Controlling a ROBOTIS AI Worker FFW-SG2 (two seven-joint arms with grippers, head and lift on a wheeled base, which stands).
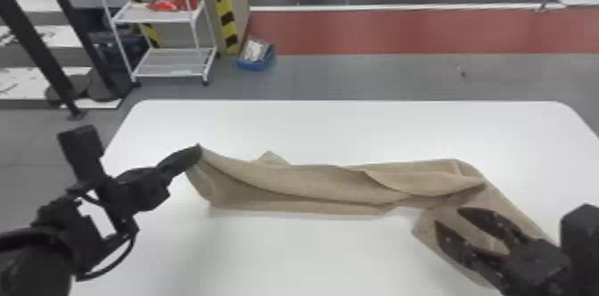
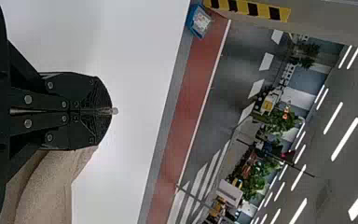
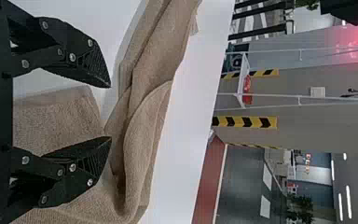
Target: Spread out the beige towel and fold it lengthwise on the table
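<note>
Presently, one beige towel [image 1: 303, 183]: laid across the middle of the counter [image 1: 338, 125] in a loose, rumpled band, its right-hand part turned back toward the robot. Spreading is judged incomplete, since several layers are overlapped and no lengthwise fold can be made out.

Left end effector [image 1: 194, 152]: narrow, its fingers pressed together on the towel's left end. That end is held a little raised, presumably so that the cloth can be drawn taut and its edge kept from slipping back.

Right end effector [image 3: 110, 112]: wide, nothing gripped, placed over the turned-back part. It is probably so placed that a free edge or corner may be picked up; whether the cloth is touched cannot be told. Should two layers be pinched together, the bunching would likely be kept.

Containers, on the floor beyond: one blue box [image 1: 256, 66], by which pale contents [image 1: 254, 50] are held, their kind not to be told. Beside it, one white rack [image 1: 174, 63] of two tiers, red items [image 1: 171, 4] being borne on the upper.
</note>
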